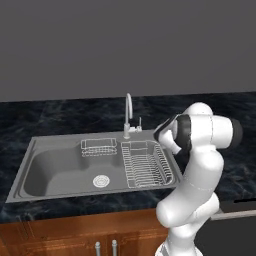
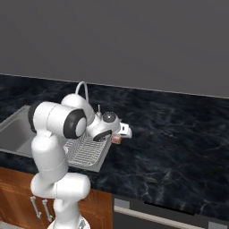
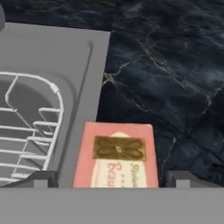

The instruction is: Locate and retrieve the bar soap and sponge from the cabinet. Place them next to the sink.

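Observation:
The reddish-pink bar soap (image 3: pixel 116 157) lies flat on the black marble counter, right beside the sink's right rim (image 3: pixel 83 87). My gripper (image 3: pixel 113 180) hovers over it, open, with a finger (image 3: pixel 41 179) clear of the soap on each side. In the right base view the gripper (image 2: pixel 118 135) points down at the bar soap (image 2: pixel 116 140), just past the sink's corner. The steel sink (image 1: pixel 30 150) with its chrome faucet (image 1: pixel 128 112) lies to the left. The sponge and the cabinet are out of view.
A wire dish rack (image 1: pixel 147 165) fills the sink's right side and a small wire basket (image 1: pixel 98 146) sits at its back. Dark counter (image 2: pixel 179 134) stretches to the right. Wooden lower doors (image 1: pixel 75 235) and a dark appliance front (image 2: pixel 156 214) lie below.

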Controlling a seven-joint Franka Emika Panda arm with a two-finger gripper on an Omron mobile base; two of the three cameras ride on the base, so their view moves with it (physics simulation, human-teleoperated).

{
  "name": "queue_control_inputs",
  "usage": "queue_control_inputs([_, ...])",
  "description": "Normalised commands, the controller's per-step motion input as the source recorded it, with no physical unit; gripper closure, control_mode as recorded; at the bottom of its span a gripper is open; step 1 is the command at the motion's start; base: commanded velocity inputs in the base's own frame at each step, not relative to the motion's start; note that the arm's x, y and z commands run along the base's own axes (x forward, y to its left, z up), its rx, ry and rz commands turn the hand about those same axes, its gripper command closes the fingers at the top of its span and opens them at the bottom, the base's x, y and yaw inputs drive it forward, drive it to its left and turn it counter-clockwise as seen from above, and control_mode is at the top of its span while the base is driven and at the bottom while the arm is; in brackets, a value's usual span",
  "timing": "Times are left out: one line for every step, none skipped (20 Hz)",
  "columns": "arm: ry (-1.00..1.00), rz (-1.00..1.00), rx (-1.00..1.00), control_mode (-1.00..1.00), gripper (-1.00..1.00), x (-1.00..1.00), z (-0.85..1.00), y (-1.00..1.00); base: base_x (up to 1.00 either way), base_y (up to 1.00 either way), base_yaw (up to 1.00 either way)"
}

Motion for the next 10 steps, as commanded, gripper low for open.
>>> queue_control_inputs([0.19,0.0,-0.08,-1.0,-1.0,-0.01,0.75,0.0,0.0,0.0,0.0])
queue_control_inputs([0.21,0.0,-0.04,-1.0,-1.0,-0.08,0.87,0.0,0.0,0.0,0.0])
queue_control_inputs([0.22,0.0,-0.03,-1.0,-1.0,-0.09,0.85,0.0,0.0,0.0,0.0])
queue_control_inputs([0.23,0.0,-0.05,-1.0,-1.0,-0.11,0.79,0.0,0.0,0.0,0.0])
queue_control_inputs([0.24,0.0,-0.06,-1.0,-1.0,-0.16,0.72,0.0,0.0,0.0,0.0])
queue_control_inputs([0.24,0.0,-0.04,-1.0,-1.0,-0.22,0.74,0.0,0.0,0.0,0.0])
queue_control_inputs([0.23,-0.02,0.0,-1.0,-1.0,-0.24,0.8,0.0,0.0,0.0,0.0])
queue_control_inputs([0.18,-0.04,0.0,-1.0,-1.0,-0.15,0.99,0.08,0.0,0.0,0.0])
queue_control_inputs([0.11,-0.06,0.0,-1.0,-1.0,-0.08,1.0,0.16,0.0,0.0,0.0])
queue_control_inputs([0.01,-0.05,0.01,-1.0,-1.0,-0.11,1.0,0.16,0.0,0.0,0.0])
